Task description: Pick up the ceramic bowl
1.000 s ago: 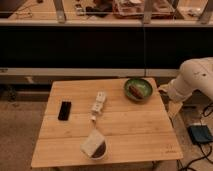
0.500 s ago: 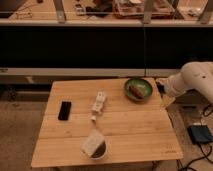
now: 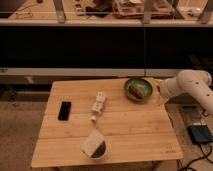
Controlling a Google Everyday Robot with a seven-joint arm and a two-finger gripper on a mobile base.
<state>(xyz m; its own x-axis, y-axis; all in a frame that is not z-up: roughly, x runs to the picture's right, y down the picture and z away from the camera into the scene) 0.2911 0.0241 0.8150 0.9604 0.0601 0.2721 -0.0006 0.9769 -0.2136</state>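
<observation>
I judge this the approach step. The gripper point(image 3: 159, 94) hangs just beside the right rim of the ceramic bowl point(image 3: 138, 89), at the wooden table's point(image 3: 130, 132) far right. It is open and not holding anything. Next it needs the rim squarely taken, then a lift. Counted: one ceramic bowl, one white bowl point(image 3: 95, 147), one phone point(image 3: 64, 110), one pale oblong item point(image 3: 99, 104).

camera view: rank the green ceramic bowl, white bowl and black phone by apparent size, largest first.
1. Ceramic bowl. The end effector sits just off its right rim.
2. White bowl. It looks nearly as big, but it is nearest the camera, so the gap is unsure.
3. Phone.
</observation>
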